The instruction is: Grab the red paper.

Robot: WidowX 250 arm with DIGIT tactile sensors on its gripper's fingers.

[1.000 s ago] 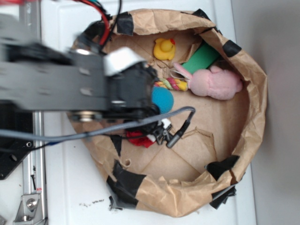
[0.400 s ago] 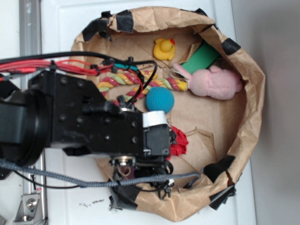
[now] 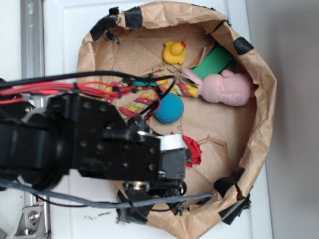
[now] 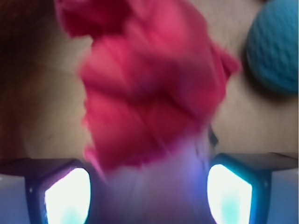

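Observation:
The red paper (image 4: 149,88) is a crumpled bright red wad lying on the brown paper floor. In the wrist view it fills the middle, blurred, and its near end reaches down between my two fingers. My gripper (image 4: 148,196) is open, with the left pad (image 4: 67,196) and the right pad (image 4: 229,193) wide apart on either side of the wad. In the exterior view only the wad's right edge (image 3: 193,149) shows past my black wrist (image 3: 169,159). The fingers are hidden under the arm there.
A teal ball (image 3: 169,108) lies just beyond the wad and also shows in the wrist view (image 4: 275,51). A multicolour rope toy (image 3: 144,97), yellow duck (image 3: 175,51), green block (image 3: 214,59) and pink plush (image 3: 228,88) lie farther back. The brown paper wall (image 3: 261,114) rings everything.
My arm has swung from over the rope toy and ball to the near side, and now covers most of the red paper. The toys have not moved.

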